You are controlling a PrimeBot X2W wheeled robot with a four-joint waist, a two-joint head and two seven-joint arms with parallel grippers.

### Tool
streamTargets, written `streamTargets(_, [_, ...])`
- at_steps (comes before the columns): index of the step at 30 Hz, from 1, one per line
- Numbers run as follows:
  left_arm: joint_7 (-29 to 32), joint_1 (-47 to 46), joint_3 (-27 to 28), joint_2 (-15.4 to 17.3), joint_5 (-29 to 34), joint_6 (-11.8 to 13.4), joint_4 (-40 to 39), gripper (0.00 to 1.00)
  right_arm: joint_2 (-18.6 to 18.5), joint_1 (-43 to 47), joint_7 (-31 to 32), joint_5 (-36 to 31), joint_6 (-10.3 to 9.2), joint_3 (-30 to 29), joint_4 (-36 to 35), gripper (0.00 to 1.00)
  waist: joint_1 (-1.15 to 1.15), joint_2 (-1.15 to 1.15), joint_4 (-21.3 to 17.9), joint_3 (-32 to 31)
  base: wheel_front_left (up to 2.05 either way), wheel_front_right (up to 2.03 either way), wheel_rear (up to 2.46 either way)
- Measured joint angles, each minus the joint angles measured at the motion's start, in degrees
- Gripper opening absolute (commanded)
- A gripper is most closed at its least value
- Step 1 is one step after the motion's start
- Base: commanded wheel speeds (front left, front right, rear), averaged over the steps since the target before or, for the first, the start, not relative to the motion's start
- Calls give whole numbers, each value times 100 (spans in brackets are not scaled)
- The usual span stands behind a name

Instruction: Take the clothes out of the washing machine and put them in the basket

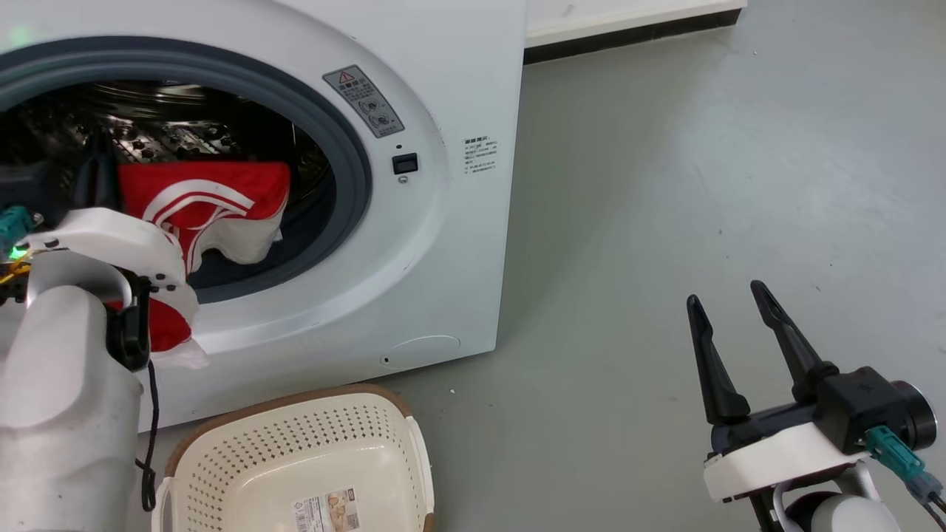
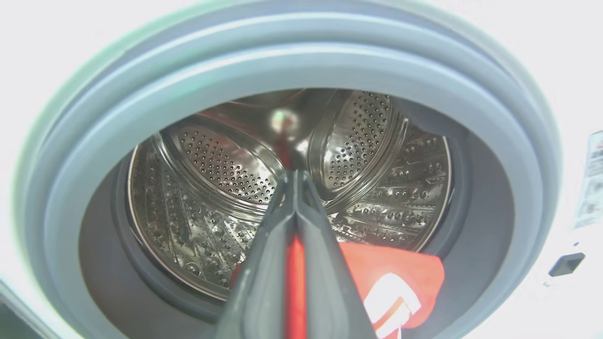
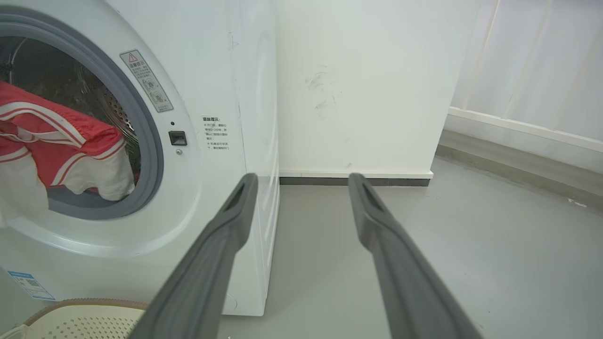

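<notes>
The white washing machine [image 1: 451,244] stands with its grey-rimmed porthole open. Red clothes [image 1: 211,199] with white stripe trim hang out of the drum and over the rim. My left gripper [image 1: 96,148] reaches into the porthole. In the left wrist view it [image 2: 294,176] is shut, with a strip of the red clothes [image 2: 294,282] pinched between its fingers and more red fabric [image 2: 400,278] at the lower right. The steel drum [image 2: 212,165] lies behind. The cream basket [image 1: 318,436] sits on the floor in front of the machine. My right gripper [image 1: 732,295] hangs open and empty, far right.
Grey floor [image 1: 702,162] spreads to the right of the machine. In the right wrist view a white wall [image 3: 358,84] with a dark skirting stands behind the machine [image 3: 221,94], and the basket's rim [image 3: 80,306] shows at the lower left.
</notes>
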Motion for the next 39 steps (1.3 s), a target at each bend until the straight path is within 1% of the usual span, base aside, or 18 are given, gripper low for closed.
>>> streamTargets(7, [-1, 870, 109, -197, 156, 8, -1063, 0, 0, 148, 86, -1, 0, -20, -48, 100, 0, 0, 142, -186, 0, 0, 0])
streamTargets(11, [-1, 1474, 37, -323, 229, 44, -1527, 0, 0, 236, 147, -27, 0, -35, -87, 100, 1, 0, 221, -300, 0, 0, 0])
streamTargets(15, [78, 2081, 2, -400, 200, 149, -1973, 0, -1, 272, 199, -52, 0, -8, -116, 100, 1, 0, 292, -414, 0, 0, 0])
streamTargets(19, [335, 2776, -48, -476, 167, 268, -2498, 0, 0, 382, 231, -63, 0, 19, -165, 100, 1, 0, 379, -492, 0, 0, 0])
streamTargets(24, [644, 3640, -63, -659, 5, 446, -3064, 0, 0, 476, 280, -85, 0, 63, -205, 100, 1, 0, 474, -538, 0, 0, 0])
streamTargets(29, [854, 4242, -176, -847, -136, 493, -3159, 0, -1, 486, 302, -83, 0, 123, -245, 100, 1, 0, 520, -481, 0, 0, 0])
streamTargets(32, [900, 4458, -252, -972, -198, 498, -3036, 0, -1, 483, 303, -83, 0, 144, -270, 100, 1, 0, 512, -403, 0, 0, 0])
streamTargets(36, [840, 4451, -272, -1009, -235, 490, -2737, 0, -2, 391, 303, -85, 0, 174, -336, 100, 2, 0, 481, -190, 0, 0, 0])
streamTargets(39, [757, 4264, -253, -1009, -277, 468, -2412, 0, -1, 273, 299, -97, 0, 192, -397, 100, 2, 0, 428, 33, 0, 0, 0])
